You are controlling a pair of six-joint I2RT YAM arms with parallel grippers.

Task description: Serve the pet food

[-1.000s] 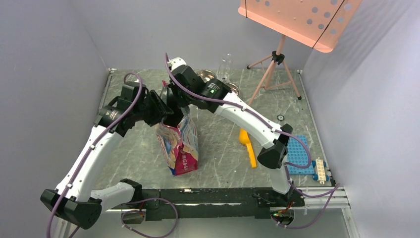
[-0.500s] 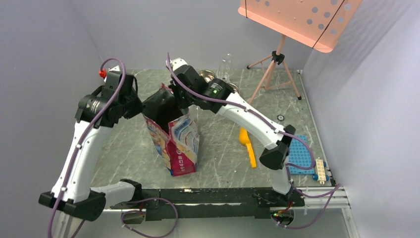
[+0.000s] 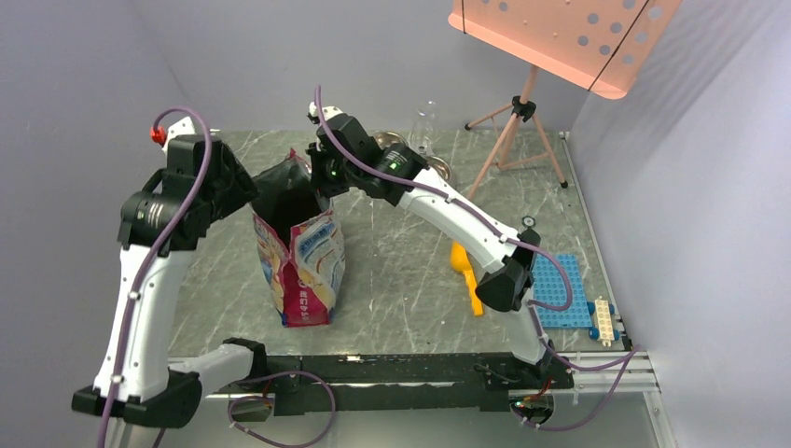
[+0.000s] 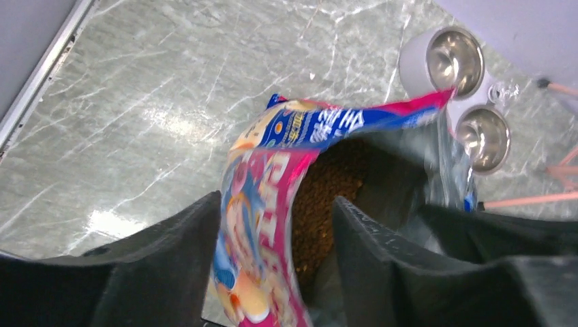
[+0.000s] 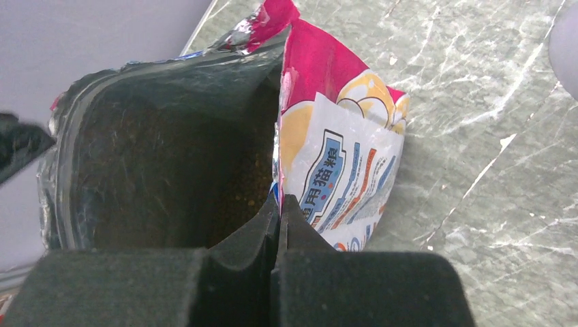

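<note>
At the left of the grey marbled surface [image 3: 401, 252], the left arm arches high, its left hand [image 4: 276, 204] tilted down, fingers spread wide astride one wall of the upright pink, red and blue printed foil bag [image 3: 303, 271]. Inside it lies dark-brown dry kibble [image 4: 327, 204]. The right hand [image 5: 278, 204] reaches over from the right, pinched tight on the bag's rim.

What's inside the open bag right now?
Brown kibble lies inside the bag, visible through its open top. The bag's walls hide how deep the kibble goes and anything beneath it.
</note>
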